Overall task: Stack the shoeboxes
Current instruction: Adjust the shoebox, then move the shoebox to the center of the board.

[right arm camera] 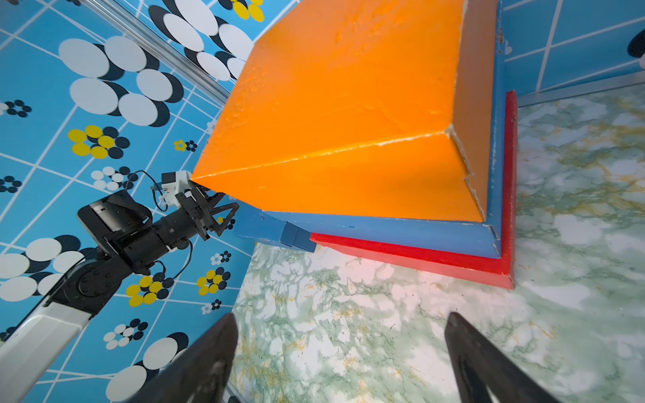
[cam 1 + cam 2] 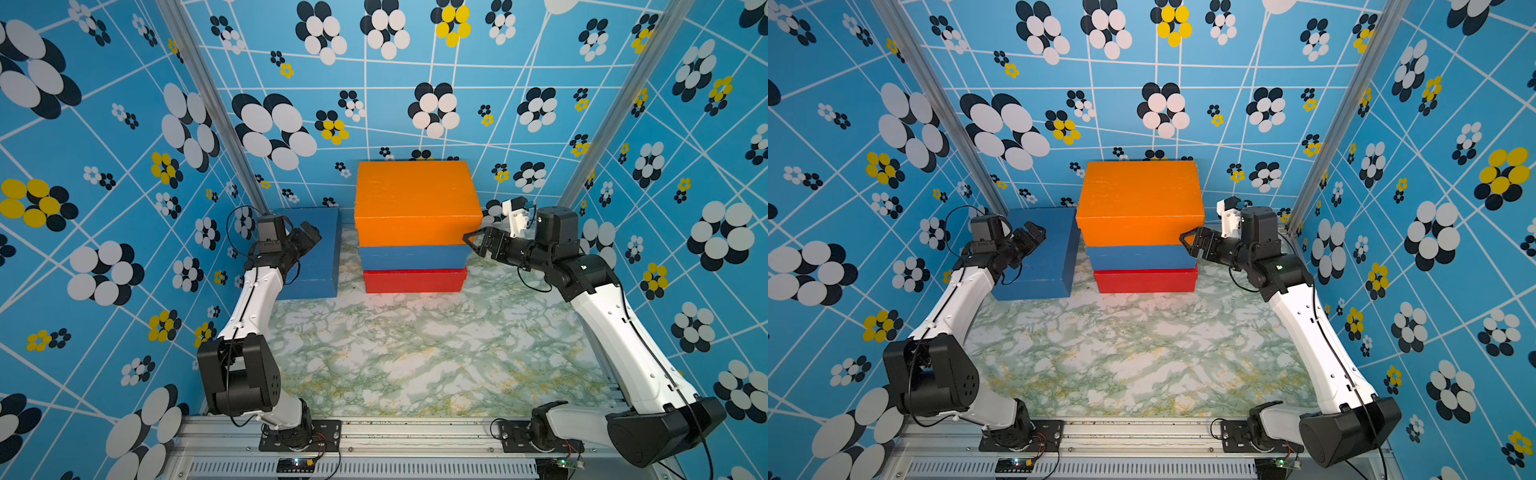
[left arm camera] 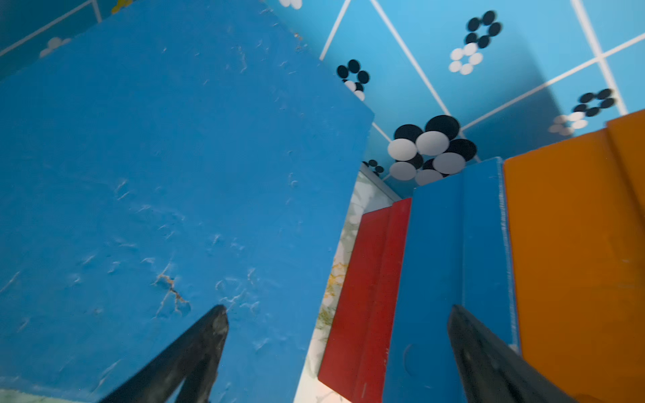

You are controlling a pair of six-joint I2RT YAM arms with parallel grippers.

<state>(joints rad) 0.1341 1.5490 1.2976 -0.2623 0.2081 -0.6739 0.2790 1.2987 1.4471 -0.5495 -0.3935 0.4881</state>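
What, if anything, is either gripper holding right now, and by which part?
Nothing is held. The left gripper is open above the lone blue shoebox; the right gripper is open beside the orange shoebox atop the stack.

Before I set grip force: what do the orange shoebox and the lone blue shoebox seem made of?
Orange shoebox: probably painted cardboard, matte; bumpy paint, pale fraying along corner seams. Lone blue shoebox: likely the same, matte; wrinkled paint with a crack showing tan underneath.

3 shoeboxes [image 2: 415, 232] stacked | 4th shoebox [image 2: 322, 257] left beside, on table [image 2: 415, 353]
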